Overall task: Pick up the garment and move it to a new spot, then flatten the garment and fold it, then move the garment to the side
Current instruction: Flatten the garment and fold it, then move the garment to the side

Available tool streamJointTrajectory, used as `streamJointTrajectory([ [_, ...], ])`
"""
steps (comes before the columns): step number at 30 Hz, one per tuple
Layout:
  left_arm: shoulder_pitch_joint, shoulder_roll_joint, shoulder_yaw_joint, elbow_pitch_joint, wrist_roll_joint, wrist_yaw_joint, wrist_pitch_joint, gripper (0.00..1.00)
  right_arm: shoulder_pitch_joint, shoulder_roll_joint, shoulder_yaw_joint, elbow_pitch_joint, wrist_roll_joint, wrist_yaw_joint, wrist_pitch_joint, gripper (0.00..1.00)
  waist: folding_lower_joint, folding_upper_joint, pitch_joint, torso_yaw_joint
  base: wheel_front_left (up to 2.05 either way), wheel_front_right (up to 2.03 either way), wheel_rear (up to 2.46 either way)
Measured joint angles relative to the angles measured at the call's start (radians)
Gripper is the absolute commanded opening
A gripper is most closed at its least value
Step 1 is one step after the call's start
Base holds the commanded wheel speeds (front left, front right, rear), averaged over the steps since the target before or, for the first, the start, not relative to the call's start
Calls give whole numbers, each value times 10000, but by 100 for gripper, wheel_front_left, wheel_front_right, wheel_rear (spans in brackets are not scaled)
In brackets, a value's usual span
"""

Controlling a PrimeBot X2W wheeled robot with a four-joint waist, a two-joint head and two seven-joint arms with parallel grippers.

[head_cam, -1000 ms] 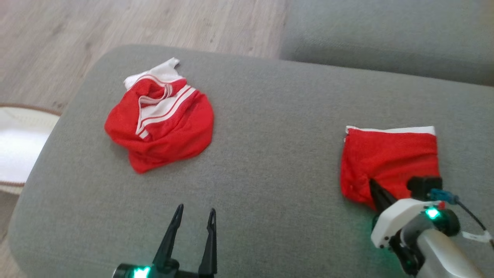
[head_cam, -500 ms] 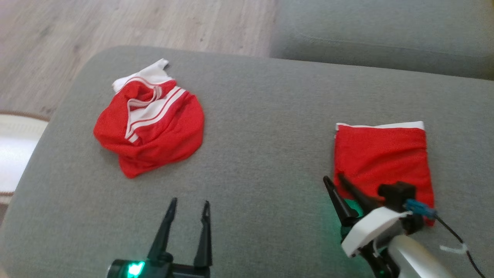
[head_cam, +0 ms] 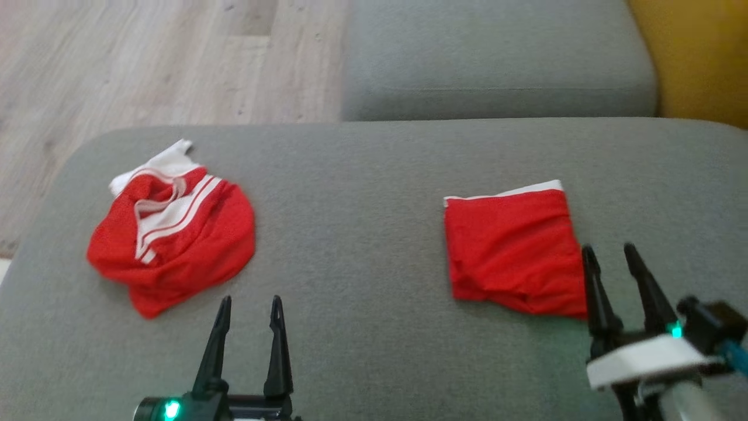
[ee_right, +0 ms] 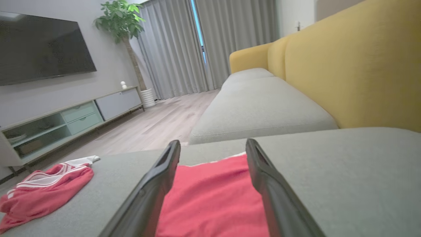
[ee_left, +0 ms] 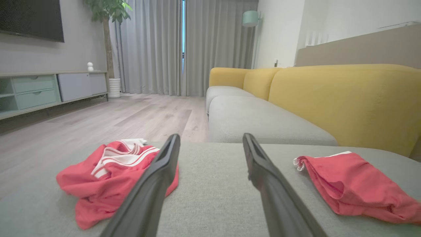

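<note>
A folded red garment [head_cam: 514,245] with a white edge lies flat on the right of the grey sofa seat [head_cam: 374,204]. My right gripper [head_cam: 609,250] stands open just off its near right corner, with nothing between the fingers. The right wrist view looks over that folded garment [ee_right: 213,197] between the spread fingers [ee_right: 164,171]. A second, crumpled red garment with white stripes [head_cam: 175,234] sits on the left of the seat. Near the front edge my left gripper [head_cam: 250,301] is open and empty, just right of the crumpled piece [ee_left: 108,174].
A second grey seat cushion [head_cam: 497,58] adjoins the far edge, and a yellow backrest [head_cam: 701,58] runs along the right. Wooden floor [head_cam: 146,58] lies beyond the seat's left and far-left edges. A broad strip of bare seat separates the two garments.
My right gripper opened, let go of the folded garment's near corner and drew back to its right. The head camera also shifted, so the whole picture moved left. The left gripper stayed open.
</note>
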Motion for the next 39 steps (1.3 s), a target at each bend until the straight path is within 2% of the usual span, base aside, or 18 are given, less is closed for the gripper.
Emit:
streamJointTrajectory([
  [5, 130, -2, 88, -69, 224, -12, 0, 100, 1064, 148, -393, -431, -763, 0, 0, 100, 0, 0, -151, -395, 0, 0, 0],
  [13, 488, -2, 102, 138, 219, -84, 0, 100, 1592, 257, -407, -598, -1218, 0, 0, 100, 0, 0, -357, -660, 0, 0, 0],
  [39, 876, -2, 224, 410, 163, -188, 0, 100, 1971, 332, -334, -437, -1373, 0, 0, 100, 1, 0, -702, -464, 0, 0, 0],
])
